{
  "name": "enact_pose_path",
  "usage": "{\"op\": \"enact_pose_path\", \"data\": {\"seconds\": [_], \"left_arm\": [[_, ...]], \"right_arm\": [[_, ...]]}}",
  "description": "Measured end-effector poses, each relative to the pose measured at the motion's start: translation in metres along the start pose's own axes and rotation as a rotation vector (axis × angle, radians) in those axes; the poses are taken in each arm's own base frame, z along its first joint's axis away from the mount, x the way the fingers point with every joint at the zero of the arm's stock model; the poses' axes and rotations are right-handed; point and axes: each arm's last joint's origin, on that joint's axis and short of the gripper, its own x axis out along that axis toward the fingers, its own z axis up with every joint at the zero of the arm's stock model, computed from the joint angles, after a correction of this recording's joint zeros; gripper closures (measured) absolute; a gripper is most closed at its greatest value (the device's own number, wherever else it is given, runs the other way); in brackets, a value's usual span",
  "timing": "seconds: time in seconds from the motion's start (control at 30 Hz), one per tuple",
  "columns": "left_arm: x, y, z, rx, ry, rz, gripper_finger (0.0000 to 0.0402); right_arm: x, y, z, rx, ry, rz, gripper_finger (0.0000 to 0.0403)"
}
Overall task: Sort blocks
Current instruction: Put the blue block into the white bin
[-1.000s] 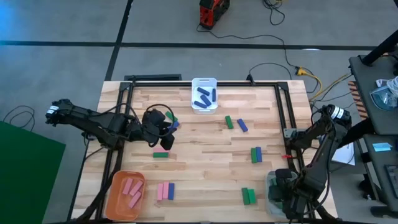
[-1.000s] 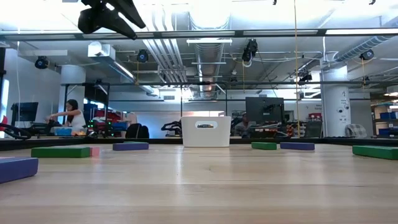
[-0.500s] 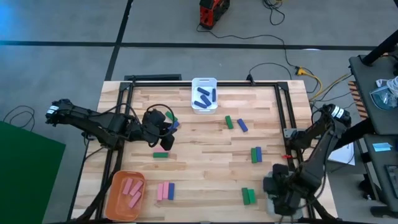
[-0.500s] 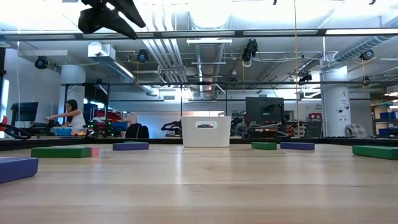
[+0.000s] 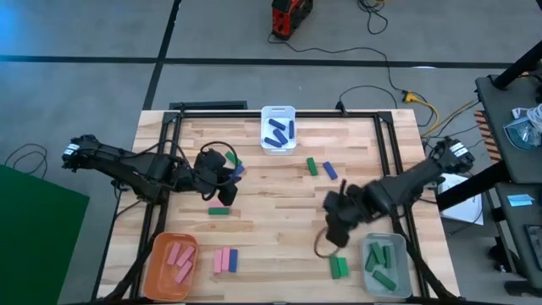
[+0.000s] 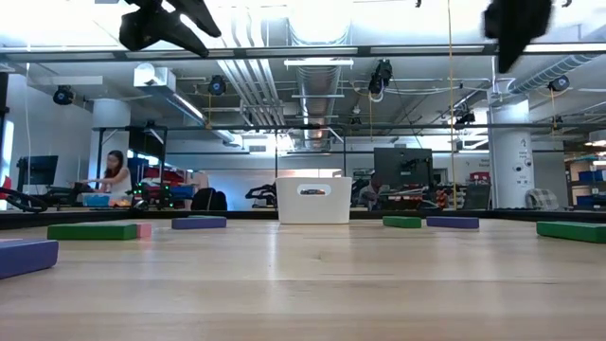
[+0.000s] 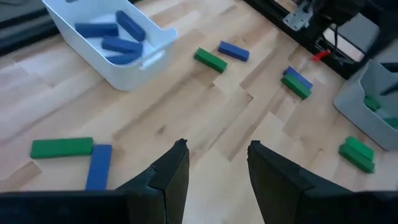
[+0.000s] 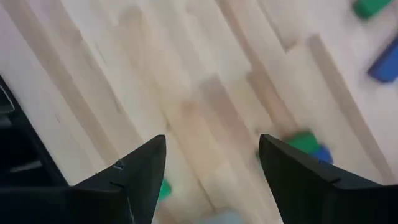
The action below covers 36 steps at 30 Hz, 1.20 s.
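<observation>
Wooden planks make the worktop [image 5: 271, 191], and the blocks lie scattered over it, each a short bar in pink, dark blue or green. Near the middle a green block [image 5: 312, 167] and a blue block [image 5: 330, 170] lie side by side, long axes running roughly toward the far edge, the blue one tilted a little. A green and blue pair [image 5: 348, 210] further right points the same way. One green block [image 5: 219, 211] lies crosswise, along the planks. At the near edge two pink blocks with a blue one [image 5: 224, 260] lie parallel, pointing away from the edge, and green blocks [image 5: 339, 267] lie near the grey bin [image 5: 386, 267].

Several blue blocks are in the white bin [image 5: 278, 129] at the far edge, pink ones in the orange bin [image 5: 172, 265], green ones in the grey bin (all lying at mixed angles). No writing can be read on them.

The left claw [image 5: 222, 176] hovers over the left half, fingers apart and holding nothing. The right claw [image 5: 336, 222] is above the right centre, also open and empty.
</observation>
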Motion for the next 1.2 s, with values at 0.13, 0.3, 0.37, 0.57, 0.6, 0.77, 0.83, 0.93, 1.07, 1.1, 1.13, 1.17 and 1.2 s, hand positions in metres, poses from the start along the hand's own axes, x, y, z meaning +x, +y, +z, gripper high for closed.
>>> {"op": "enact_pose_path", "data": {"seconds": [0.13,0.3,0.37,0.57,0.6,0.77,0.83,0.93,1.07,1.1,1.13,1.17,1.2], "left_arm": [[-0.001,-0.002,-0.001,-0.016,0.054,-0.049,0.0260],[-0.001,-0.003,-0.003,-0.054,0.139,-0.108,0.0260],[-0.001,-0.003,-0.004,-0.073,0.165,-0.119,0.0260],[-0.002,0.001,-0.011,-0.207,0.283,-0.089,0.0260],[-0.002,0.002,-0.012,-0.229,0.304,-0.080,0.0260],[0.003,0.007,-0.013,-0.267,0.342,-0.023,0.0260],[0.009,0.009,-0.011,-0.257,0.349,-0.009,0.0260],[0.021,0.011,-0.009,-0.234,0.371,0.019,0.0260],[0.041,0.017,-0.006,-0.211,0.395,0.073,0.0260],[0.047,0.019,-0.005,-0.211,0.399,0.092,0.0260],[0.052,0.021,-0.004,-0.213,0.403,0.111,0.0260],[0.058,0.024,-0.003,-0.218,0.411,0.128,0.0260],[0.064,0.026,-0.002,-0.226,0.425,0.143,0.0260]], "right_arm": [[0.002,-0.011,0.022,0.047,-0.048,0.024,0.0152],[0.003,-0.027,0.040,0.197,-0.070,0.017,0.0156],[0.003,-0.031,0.044,0.232,-0.073,0.013,0.0159],[0.003,-0.040,0.051,0.297,-0.074,-0.001,0.0163],[0.003,-0.042,0.052,0.304,-0.072,-0.005,0.0162],[0.004,-0.052,0.060,0.310,-0.051,0.008,0.0156],[0.004,-0.057,0.064,0.296,-0.054,0.006,0.0156],[0.003,-0.068,0.071,0.274,-0.063,-0.002,0.0160],[-0.002,-0.085,0.080,0.259,-0.081,-0.003,0.0164],[-0.003,-0.089,0.082,0.263,-0.087,-0.003,0.0164],[-0.005,-0.094,0.084,0.262,-0.098,-0.003,0.0165],[-0.007,-0.098,0.086,0.259,-0.105,-0.002,0.0165],[-0.010,-0.103,0.087,0.259,-0.114,-0.003,0.0165]]}}
